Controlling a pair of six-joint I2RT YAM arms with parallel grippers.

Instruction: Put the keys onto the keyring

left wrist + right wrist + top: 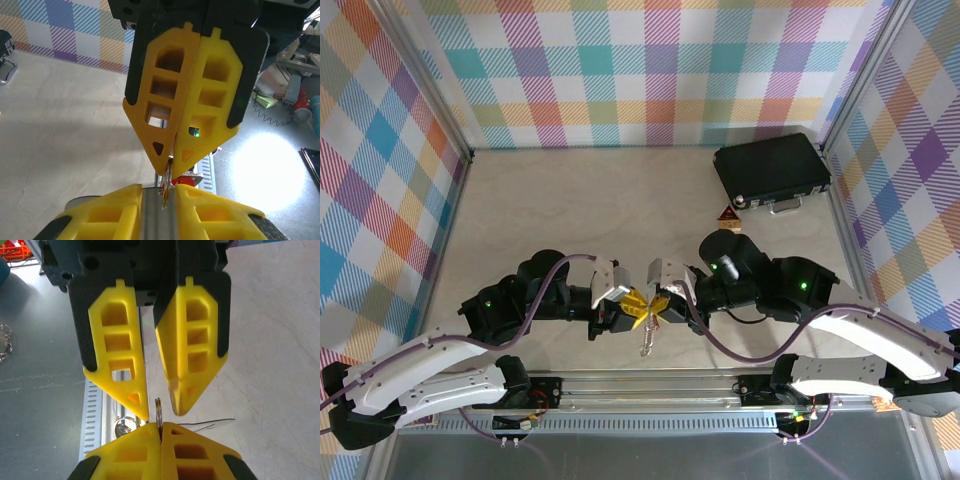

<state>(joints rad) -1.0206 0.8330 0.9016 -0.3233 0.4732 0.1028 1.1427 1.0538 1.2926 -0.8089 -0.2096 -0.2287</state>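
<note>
right gripper (161, 430) is pinched shut on the keyring (159, 409), left gripper (159, 192) is barely parted around its edge and holding nothing. red key (185, 179) sits just beside the ring, so a sloppy left re-grip could knock it off

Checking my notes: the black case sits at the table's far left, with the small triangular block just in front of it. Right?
No. The top external view shows the black case at the far right; the triangular block is just in front of it.

Lab robot cell, plaid walls (660, 70), aluminium frame (867, 75)
</note>
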